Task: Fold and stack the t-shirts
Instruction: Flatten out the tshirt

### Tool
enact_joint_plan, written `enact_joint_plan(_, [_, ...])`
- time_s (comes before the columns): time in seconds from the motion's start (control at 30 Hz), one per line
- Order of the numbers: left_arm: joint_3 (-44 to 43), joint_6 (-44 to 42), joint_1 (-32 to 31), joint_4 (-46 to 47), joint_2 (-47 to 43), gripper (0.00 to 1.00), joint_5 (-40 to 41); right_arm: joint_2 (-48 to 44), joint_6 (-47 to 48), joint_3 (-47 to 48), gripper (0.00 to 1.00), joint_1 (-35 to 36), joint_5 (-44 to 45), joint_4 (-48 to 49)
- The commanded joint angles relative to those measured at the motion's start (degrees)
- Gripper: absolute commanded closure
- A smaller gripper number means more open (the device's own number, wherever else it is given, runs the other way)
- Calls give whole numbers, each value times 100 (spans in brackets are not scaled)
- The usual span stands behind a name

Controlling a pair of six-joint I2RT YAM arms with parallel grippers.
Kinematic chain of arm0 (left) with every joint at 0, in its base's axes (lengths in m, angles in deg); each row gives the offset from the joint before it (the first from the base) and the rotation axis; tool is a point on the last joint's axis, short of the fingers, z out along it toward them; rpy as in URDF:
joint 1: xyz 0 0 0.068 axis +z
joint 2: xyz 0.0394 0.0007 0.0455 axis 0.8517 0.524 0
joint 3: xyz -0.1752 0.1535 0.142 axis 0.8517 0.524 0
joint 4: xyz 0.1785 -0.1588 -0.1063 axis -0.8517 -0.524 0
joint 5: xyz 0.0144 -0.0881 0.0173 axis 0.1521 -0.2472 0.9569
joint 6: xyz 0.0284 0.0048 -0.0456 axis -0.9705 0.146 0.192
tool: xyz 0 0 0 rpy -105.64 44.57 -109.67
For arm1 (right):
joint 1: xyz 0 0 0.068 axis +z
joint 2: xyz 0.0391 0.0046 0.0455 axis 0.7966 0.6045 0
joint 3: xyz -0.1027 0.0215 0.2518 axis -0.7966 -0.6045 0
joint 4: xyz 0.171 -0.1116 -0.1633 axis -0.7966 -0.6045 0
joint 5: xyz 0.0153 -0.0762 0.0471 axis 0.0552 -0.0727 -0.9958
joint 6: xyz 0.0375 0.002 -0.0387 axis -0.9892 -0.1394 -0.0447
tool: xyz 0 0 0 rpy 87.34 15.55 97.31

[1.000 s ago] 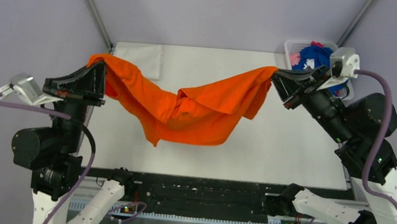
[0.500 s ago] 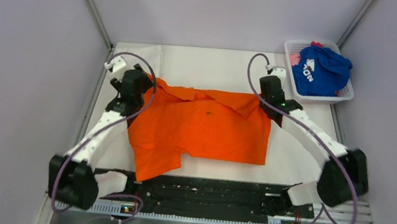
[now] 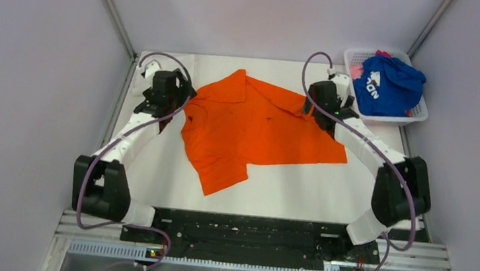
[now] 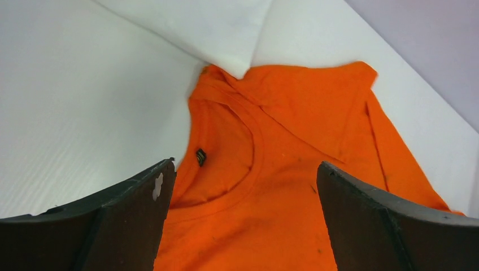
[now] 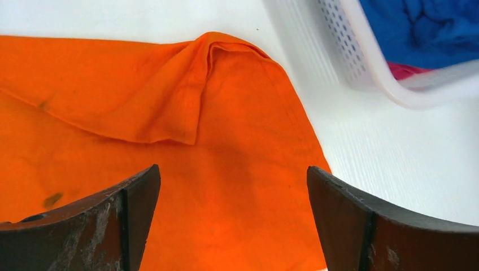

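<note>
Orange t-shirt (image 3: 258, 127) lies skewed on table (image 3: 352, 186), edges doubled over. My left claw (image 4: 245, 164) gapes wide above collar; my right claw (image 5: 233, 167) wide above turned-over flap. Risk: folding now traps creases; pinching both layers drags shirt crooked.

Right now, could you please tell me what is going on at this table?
Two robot arms are working on the orange t-shirt, which lies spread out, not yet folded, on the table. The left hand and the right hand are both open, holding nothing, one over the collar, the other over a folded-over corner. The blue t-shirt and a pink t-shirt sit in the white basket at the far right.
</note>
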Motion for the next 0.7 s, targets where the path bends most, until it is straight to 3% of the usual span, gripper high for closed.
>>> enact_joint_plan(0.0, [514, 35, -100, -91, -912, 1, -1036, -1446, -715, -736, 1, -3, -55, 125])
enact_joint_plan(0.23, [1534, 195, -1151, -1284, -2019, 1, -1283, -3424, -1511, -2443, 1, -86, -429, 136])
enact_joint_plan(0.43, [2195, 705, -1979, -2668, -2556, 3, -1351, -4552, -1956, -3192, 1, -94, -256, -175])
enact_joint_plan(0.67, [2532, 1105, -2690, -2566, -2294, 25, -1613, -4774, -1946, -3416, 1, -102, -283, -243])
